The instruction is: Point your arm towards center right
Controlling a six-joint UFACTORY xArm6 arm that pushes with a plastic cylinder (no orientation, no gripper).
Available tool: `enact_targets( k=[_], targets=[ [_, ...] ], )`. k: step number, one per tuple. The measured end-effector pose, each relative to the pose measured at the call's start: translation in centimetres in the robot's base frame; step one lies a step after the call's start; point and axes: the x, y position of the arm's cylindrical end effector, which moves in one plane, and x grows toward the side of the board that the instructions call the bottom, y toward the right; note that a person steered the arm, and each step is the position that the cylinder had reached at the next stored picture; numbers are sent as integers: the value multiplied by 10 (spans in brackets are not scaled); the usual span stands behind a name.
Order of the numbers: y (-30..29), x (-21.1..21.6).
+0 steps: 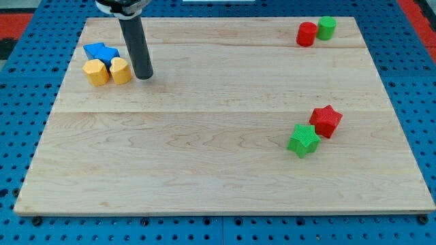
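My dark rod comes down from the view's top left and my tip [144, 76] rests on the wooden board [204, 156], just to the right of a yellow heart-shaped block [120, 70]. A yellow hexagonal block [97, 72] sits to the left of the heart, and a blue block [101, 52] lies just above them. A red star [326, 121] and a green star [302, 140] sit together at the view's centre right, far from my tip.
A red cylinder [306, 34] and a green cylinder [327, 28] stand side by side at the board's top right corner. The board lies on a blue pegboard surface [27, 82].
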Motion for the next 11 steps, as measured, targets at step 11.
enact_targets(
  k=[11],
  targets=[
    [362,71]
  ],
)
